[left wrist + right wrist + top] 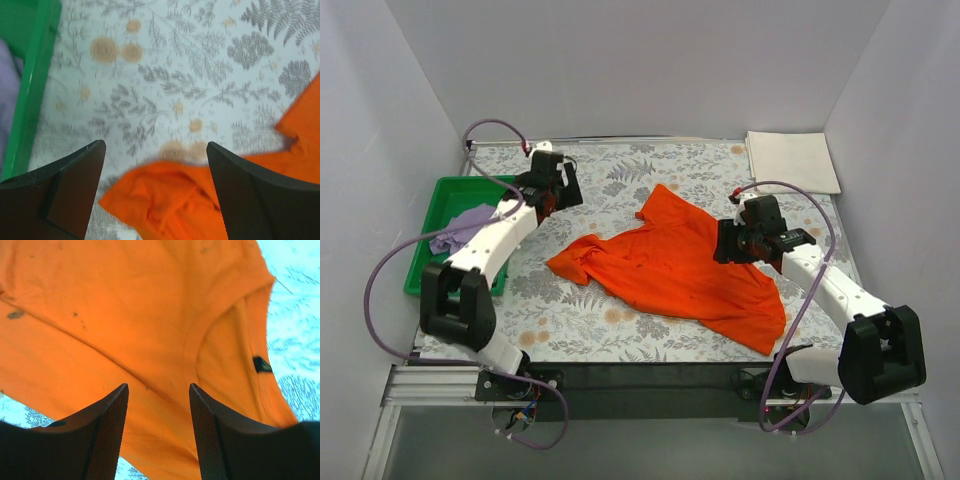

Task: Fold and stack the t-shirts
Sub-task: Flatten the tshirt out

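The orange t-shirt lies spread but rumpled across the middle of the flower-patterned table, its hem pointing to the left and one sleeve toward the lower right of the overhead view. The lilac t-shirt sits bunched in the green tray at the left edge, and the cream-white t-shirt lies folded flat in the upper right corner. The left gripper is at the upper left, near the tray; its fingers stand wide apart with nothing between them, the orange hem showing at the bottom of the wrist view. The right gripper is over the shirt's right side by the collar; its fingers are about half apart, gripping no cloth.
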`<state>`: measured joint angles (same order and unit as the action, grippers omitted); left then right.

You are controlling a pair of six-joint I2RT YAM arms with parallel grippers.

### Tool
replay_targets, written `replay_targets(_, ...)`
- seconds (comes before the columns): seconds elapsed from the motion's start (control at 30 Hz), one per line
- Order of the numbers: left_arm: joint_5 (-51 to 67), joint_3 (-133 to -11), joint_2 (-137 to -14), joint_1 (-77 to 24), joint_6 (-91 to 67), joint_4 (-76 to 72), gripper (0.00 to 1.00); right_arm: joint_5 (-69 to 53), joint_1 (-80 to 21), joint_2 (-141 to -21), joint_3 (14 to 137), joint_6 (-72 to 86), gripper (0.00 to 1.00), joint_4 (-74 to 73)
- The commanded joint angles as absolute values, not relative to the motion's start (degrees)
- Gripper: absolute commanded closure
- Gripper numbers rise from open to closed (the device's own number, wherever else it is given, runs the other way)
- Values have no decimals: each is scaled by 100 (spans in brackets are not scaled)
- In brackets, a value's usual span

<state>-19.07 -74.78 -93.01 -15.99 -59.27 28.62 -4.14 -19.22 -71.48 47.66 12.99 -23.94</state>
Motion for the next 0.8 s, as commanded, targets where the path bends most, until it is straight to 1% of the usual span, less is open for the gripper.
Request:
replay_targets(0.0, -1617, -6191, -8027, -1617, -6801, 2962, 25, -843, -2004, -7549, 5158, 932, 50, -1961)
replay_targets(0.03, -1678, -5848, -7581, -1617, -7064, 2901, 26, -879, -2047, -7654, 5229, 906, 50, -1916)
replay_targets(0.07, -1722, -5349, -7428, -1591, -7171, 2883, 28, -896, -2083, -7899, 5316, 879, 51, -1864)
replay_targets(0.1, -1636, -5126, -7279, -1530, -7276, 2865, 31, -931, -2092, -8032, 5483, 835, 54, -1820)
replay_targets(0.17, -1468, -4661, -7007, -1451, -7523, 2804, 32, -1011, -2162, -8435, 5694, 809, 60, -1697)
replay_targets(0.33, -1205, -4228, -6864, -1397, -7813, 2742, 33, -819, -2180, -9262, 6257, 756, 63, -1600)
replay_targets(0.43, -1169, -4053, -6803, -1397, -7901, 2655, 33, -686, -2136, -9720, 6363, 782, 64, -1582)
replay_targets(0.57, -1195, -3947, -6724, -1397, -7910, 2637, 33, -721, -1864, -10054, 6180, 1211, 66, -1556)
replay_targets(0.77, -1178, -3788, -6785, -1397, -7954, 2488, 33, -475, -1258, -9810, 5424, 1775, 66, -1556)
